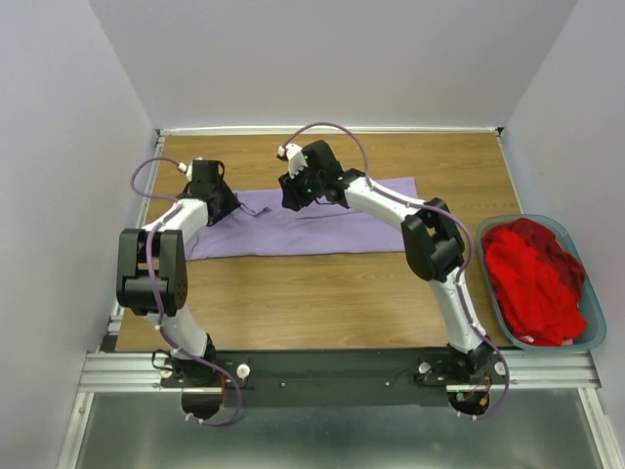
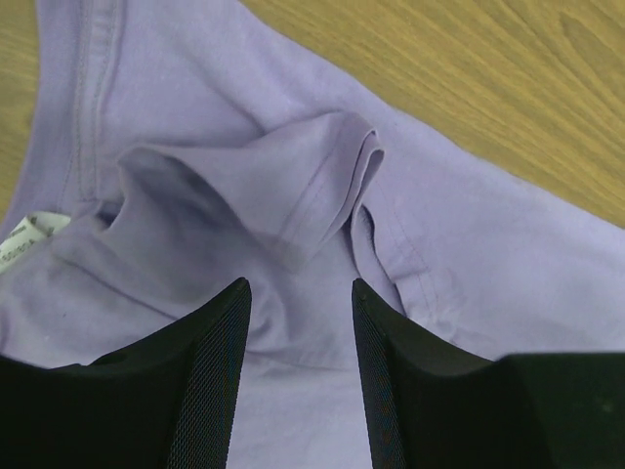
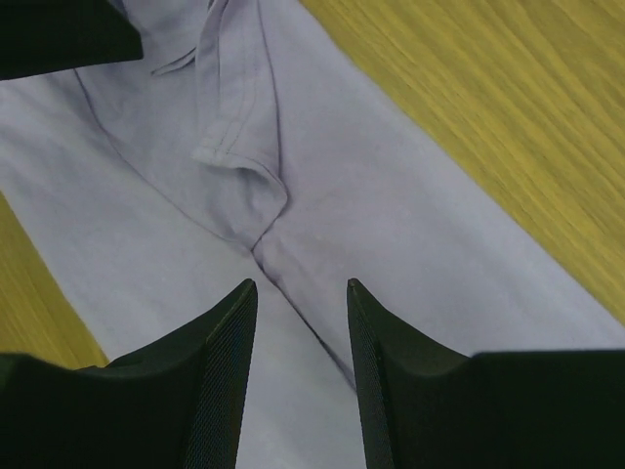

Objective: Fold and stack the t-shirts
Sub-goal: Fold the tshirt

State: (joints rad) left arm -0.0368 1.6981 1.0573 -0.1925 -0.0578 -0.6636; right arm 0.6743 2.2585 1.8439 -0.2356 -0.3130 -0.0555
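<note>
A light lavender t-shirt (image 1: 322, 223) lies spread in a long band across the far half of the table. My left gripper (image 1: 227, 202) hovers over its left end and my right gripper (image 1: 295, 198) over its middle. In the left wrist view the left gripper (image 2: 298, 288) is open over the cloth, a folded sleeve (image 2: 327, 181) just ahead of the fingertips. The right gripper (image 3: 301, 285) is open too, straddling a seam crease (image 3: 262, 244) in the cloth. A bright red t-shirt (image 1: 532, 278) lies crumpled in the basket.
The teal-grey plastic basket (image 1: 589, 342) stands at the table's right edge. A white neck label (image 2: 21, 239) shows at the lavender shirt's left end. Bare wood (image 1: 312, 303) runs between the shirt and the arm bases. White walls close in on three sides.
</note>
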